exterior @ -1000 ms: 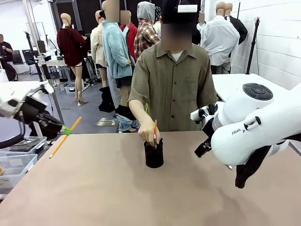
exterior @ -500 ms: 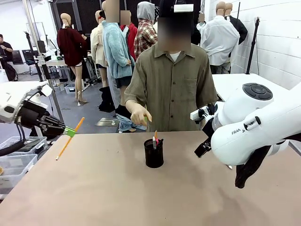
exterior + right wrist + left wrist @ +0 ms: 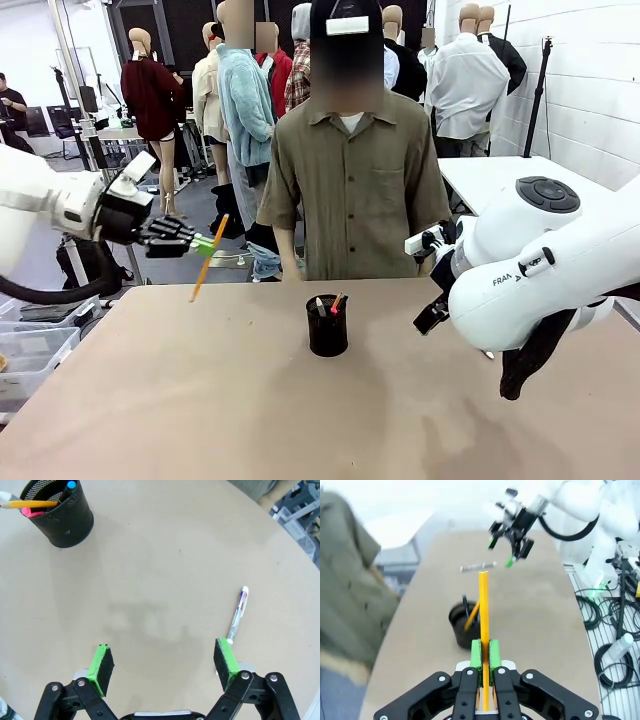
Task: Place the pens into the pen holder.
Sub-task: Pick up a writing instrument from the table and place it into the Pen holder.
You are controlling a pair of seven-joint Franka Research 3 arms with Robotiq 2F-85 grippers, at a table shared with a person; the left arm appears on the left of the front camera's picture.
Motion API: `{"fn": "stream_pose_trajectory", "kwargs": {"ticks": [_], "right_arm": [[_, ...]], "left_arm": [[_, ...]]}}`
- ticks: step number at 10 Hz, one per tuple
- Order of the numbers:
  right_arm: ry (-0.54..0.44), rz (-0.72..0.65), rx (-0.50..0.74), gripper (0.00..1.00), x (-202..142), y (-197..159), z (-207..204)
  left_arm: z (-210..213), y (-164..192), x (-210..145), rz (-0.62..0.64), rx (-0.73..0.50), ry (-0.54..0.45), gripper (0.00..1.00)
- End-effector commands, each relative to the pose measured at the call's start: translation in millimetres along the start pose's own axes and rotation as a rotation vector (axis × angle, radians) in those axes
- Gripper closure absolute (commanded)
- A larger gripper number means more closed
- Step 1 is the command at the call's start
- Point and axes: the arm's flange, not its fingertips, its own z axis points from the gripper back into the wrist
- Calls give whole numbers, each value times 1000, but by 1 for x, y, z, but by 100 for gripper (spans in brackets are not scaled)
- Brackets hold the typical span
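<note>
Yellow pencil [image 3: 208, 257] in left jaws — steeply tilted, perhaps tip-down.

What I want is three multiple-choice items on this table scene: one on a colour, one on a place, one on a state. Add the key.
1. What colour is the pencil in the left gripper? A yellow-orange; B blue; C pink.
2. Where is the silvery pen? A in the left gripper; B flat on the table near the right gripper; C in the person's hand.
3. How is the right gripper? A shut on a pen; B open and empty; C shut on the pencil.

Key: 1 A, the shaft between the green pads is yellow-orange. 2 B, it lies on the bare tabletop beside one pad. 3 B, its pads stand wide apart with nothing between them.
</note>
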Motion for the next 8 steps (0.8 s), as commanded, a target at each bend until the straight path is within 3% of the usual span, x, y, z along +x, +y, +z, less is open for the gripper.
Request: {"fn": "stream_pose_trajectory", "kwargs": {"ticks": [1,5,6,7,8], "right_arm": [[1,0,1,0,-1,1,0],[1,0,1,0,-1,1,0],[1,0,1,0,-1,1,0],[1,0,1,0,-1,1,0],[1,0,1,0,-1,1,0]], "left_arm": [[-28,24,3,-92,-115,-129,100],[-105,61,23,-229,-296,-286,100],[-122,69,27,-202,-346,-254,100],[-138,81,28,-188,-385,-313,100],[-149,88,30,-74,-391,-248,100]]}}
